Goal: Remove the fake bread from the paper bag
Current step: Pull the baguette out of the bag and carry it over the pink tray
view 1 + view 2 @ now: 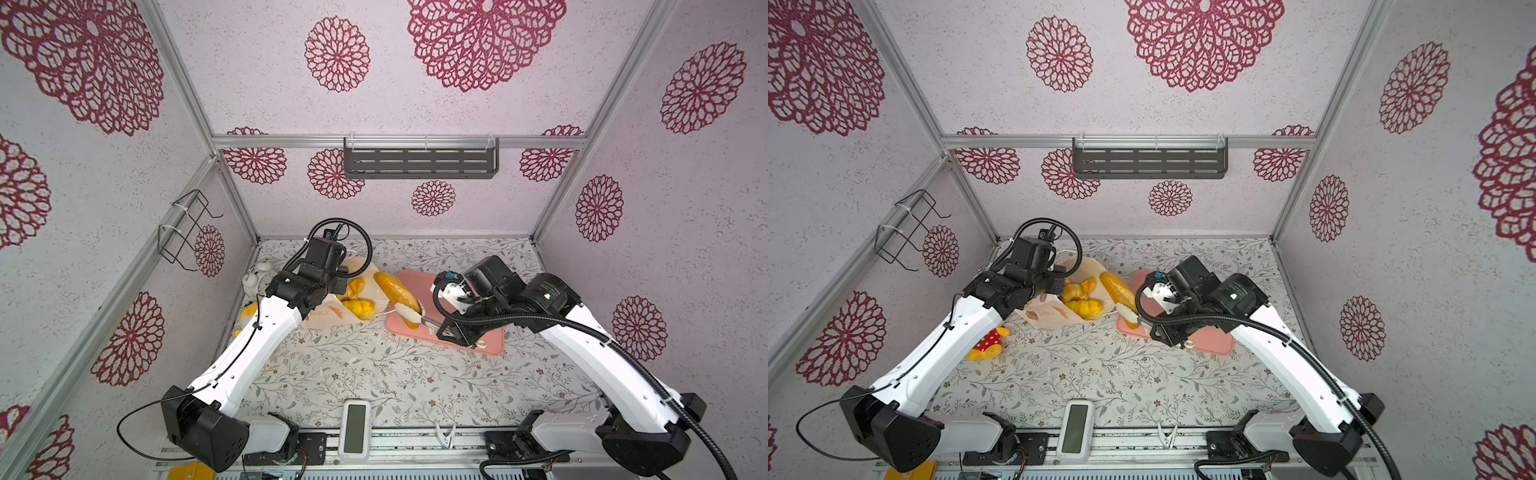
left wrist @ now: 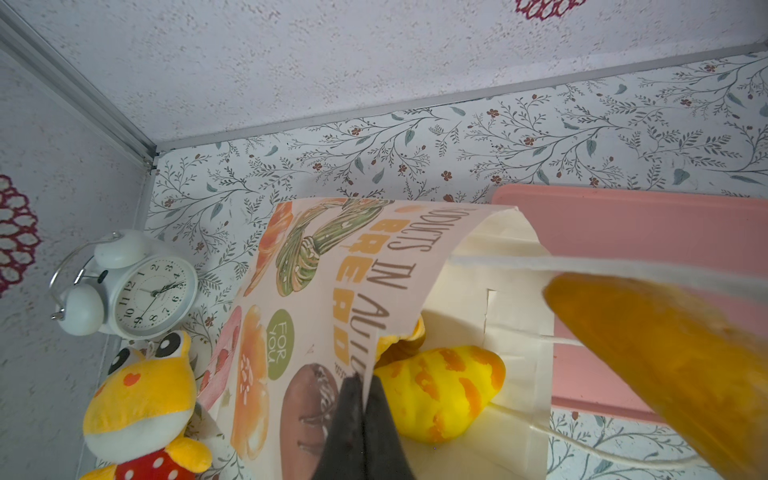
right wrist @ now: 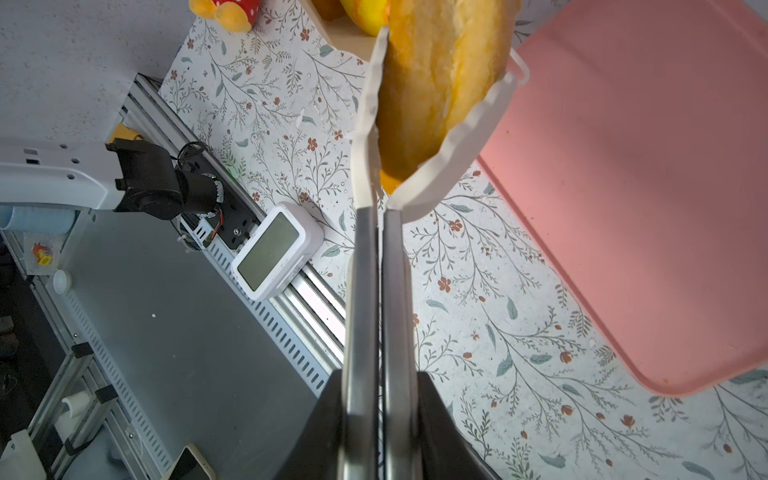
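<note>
The cream paper bag [image 1: 328,312] [image 2: 316,291] with bakery prints lies on its side at the back left, its mouth facing the pink tray [image 1: 478,345]. My left gripper [image 2: 363,382] is shut on the bag's upper edge and holds the mouth up. Inside lie a yellow-orange striped bun [image 2: 440,386] and other fake bread [image 1: 359,307]. My right gripper [image 3: 379,376] is shut on metal tongs [image 3: 370,270]. Their white tips [image 1: 405,311] clasp the near end of the long golden baguette [image 1: 395,291] [image 3: 436,83]. The baguette slants from the bag's mouth to the tray's left edge.
A white alarm clock [image 2: 137,286] and a yellow plush toy [image 1: 988,343] sit by the left wall beside the bag. A white digital timer [image 1: 354,428] and a white clip [image 1: 444,434] lie at the table's front edge. A grey shelf [image 1: 419,160] hangs on the back wall.
</note>
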`<state>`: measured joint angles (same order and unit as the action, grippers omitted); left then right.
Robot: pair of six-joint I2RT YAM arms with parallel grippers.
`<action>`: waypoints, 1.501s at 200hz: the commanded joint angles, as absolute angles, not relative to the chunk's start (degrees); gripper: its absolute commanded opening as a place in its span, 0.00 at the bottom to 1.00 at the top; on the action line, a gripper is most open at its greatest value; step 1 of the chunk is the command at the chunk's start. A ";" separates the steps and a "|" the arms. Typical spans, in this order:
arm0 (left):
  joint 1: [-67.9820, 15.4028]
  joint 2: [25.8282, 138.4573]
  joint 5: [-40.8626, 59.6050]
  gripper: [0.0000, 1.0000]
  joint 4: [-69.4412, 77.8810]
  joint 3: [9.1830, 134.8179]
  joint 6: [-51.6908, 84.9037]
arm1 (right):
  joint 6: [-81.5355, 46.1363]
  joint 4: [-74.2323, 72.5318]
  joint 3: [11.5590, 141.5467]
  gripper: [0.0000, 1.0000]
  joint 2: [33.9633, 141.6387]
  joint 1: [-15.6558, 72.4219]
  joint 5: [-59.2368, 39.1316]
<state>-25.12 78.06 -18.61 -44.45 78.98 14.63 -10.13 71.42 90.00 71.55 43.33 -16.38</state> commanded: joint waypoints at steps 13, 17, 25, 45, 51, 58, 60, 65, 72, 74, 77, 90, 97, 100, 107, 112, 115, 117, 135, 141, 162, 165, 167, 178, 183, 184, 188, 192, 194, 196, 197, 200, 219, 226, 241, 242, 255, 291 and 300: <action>-24.94 78.30 -19.45 0.00 -44.47 80.35 16.08 | -16.11 71.72 88.65 0.08 63.55 43.40 -11.34; -24.91 78.22 -19.34 0.00 -44.48 80.32 16.11 | -16.81 71.66 88.45 0.07 62.74 43.42 -10.41; -24.97 78.13 -19.25 0.00 -44.43 80.25 16.17 | -18.32 71.34 88.12 0.07 61.41 43.41 -8.42; -24.99 77.85 -19.16 0.00 -44.60 80.31 16.17 | -22.62 69.36 86.75 0.07 58.87 43.42 -3.81; -24.96 77.78 -19.16 0.00 -44.72 80.33 16.13 | -23.81 68.68 86.18 0.07 58.38 43.42 -2.16; -25.00 77.54 -19.16 0.00 -44.81 80.33 16.09 | -24.79 67.81 85.40 0.07 58.03 43.37 -0.56; -24.93 77.48 -19.16 0.00 -44.82 80.27 16.09 | -25.05 67.56 85.14 0.07 57.95 43.34 -0.12; -24.96 77.31 -19.16 0.00 -44.82 80.20 16.08 | -25.79 66.99 84.54 0.07 57.85 43.31 1.30; -24.93 77.05 -19.16 0.00 -44.82 80.09 15.98 | -26.83 65.99 83.37 0.07 57.72 43.33 3.21; -24.89 77.01 -19.16 0.00 -44.87 80.07 15.99 | -27.03 65.65 82.98 0.07 57.74 43.33 3.55; -24.94 76.92 -19.16 0.00 -44.83 80.07 16.00 | -27.33 65.07 82.42 0.07 57.74 43.25 4.12; -24.97 76.57 -19.07 0.00 -44.95 79.94 16.01 | -28.42 62.50 79.59 0.07 57.76 42.77 6.24; -25.01 76.38 -18.99 0.00 -44.97 79.78 16.08 | -29.09 61.09 77.99 0.07 57.93 42.34 7.34; -25.00 76.30 -18.98 0.00 -44.96 79.72 16.08 | -29.34 60.51 77.33 0.07 58.00 42.09 7.60; -24.97 76.13 -18.90 0.00 -44.96 79.65 16.17 | -29.51 58.96 75.59 0.07 58.26 41.40 8.06; -24.98 75.96 -18.90 0.00 -44.85 79.51 16.29 | -29.68 57.72 74.19 0.07 58.34 40.73 8.16; -25.00 75.87 -18.85 0.00 -44.85 79.42 16.33 | -29.77 56.87 73.32 0.06 58.43 40.29 8.17; -24.97 75.86 -18.82 0.00 -44.83 79.38 16.39 | -29.92 56.38 72.78 0.07 58.40 39.91 8.17; -24.99 75.33 -18.68 0.00 -44.50 78.78 16.52 | -29.97 51.38 67.85 0.06 58.74 36.11 5.70; -24.91 75.20 -18.63 0.00 -44.39 78.62 16.50 | -30.14 49.69 66.27 0.06 58.80 35.07 4.86; -24.94 75.09 -18.22 0.00 -44.34 78.57 16.61 | -30.16 43.93 61.88 0.06 59.20 32.11 2.88; -24.98 75.06 -18.20 0.00 -44.22 78.57 16.61 | -30.18 43.35 61.35 0.06 59.36 31.70 2.62; -25.01 75.08 -18.15 0.00 -44.28 78.57 16.59 | -30.13 42.87 61.00 0.06 59.47 31.44 2.35; -24.98 75.15 -18.03 0.00 -44.05 78.57 16.57 | -29.74 40.58 59.36 0.06 60.57 30.00 0.62; -24.95 75.15 -17.95 0.00 -43.96 78.57 16.61 | -29.69 39.39 58.56 0.06 61.12 29.60 0.03; -24.95 75.15 -17.94 0.00 -43.95 78.57 16.65 | -29.70 39.21 58.42 0.06 61.19 29.52 -0.12; -25.02 75.15 -17.93 0.00 -43.86 78.57 16.61 | -29.67 38.38 57.79 0.06 61.69 29.29 -0.63; -24.93 75.15 -17.90 0.00 -43.79 78.57 16.61 | -29.66 37.43 57.32 0.06 62.06 29.03 -1.32; -24.91 75.17 -17.86 0.00 -43.78 78.57 16.61 | -29.63 36.98 57.13 0.06 62.34 28.94 -1.63; -24.88 75.20 -17.85 0.00 -43.77 78.57 16.61 | -29.69 36.53 56.89 0.06 62.54 28.88 -1.94; -24.97 75.22 -17.80 0.00 -43.77 78.57 16.61 | -29.70 36.28 56.74 0.06 62.60 28.85 -2.16; -24.97 75.22 -17.76 0.00 -43.77 78.57 16.61 | -29.69 35.60 56.45 0.06 62.92 28.83 -2.71; -24.99 75.13 -17.67 0.00 -43.68 78.66 16.61 | -29.96 32.33 55.38 0.06 64.91 28.74 -5.14; -24.96 75.15 -17.69 0.00 -43.68 78.66 16.68 | -30.11 31.62 55.21 0.06 65.56 28.75 -5.50; -24.92 74.97 -17.58 0.00 -43.68 78.57 16.70 | -30.33 31.12 55.20 0.06 66.50 28.74 -5.93; -24.98 74.97 -17.58 0.00 -43.68 78.57 16.70 | -30.33 31.11 55.20 0.06 66.52 28.74 -5.91; -25.01 74.88 -17.59 0.00 -43.70 78.57 16.70 | -30.57 31.64 55.11 0.06 66.73 28.76 -5.73; -24.95 74.53 -17.75 0.00 -43.68 78.23 16.61 | -31.85 34.38 52.96 0.06 63.49 28.78 -5.69; -24.93 74.53 -17.72 0.00 -43.63 78.09 16.61 | -32.15 34.69 51.89 0.07 62.34 28.74 -6.00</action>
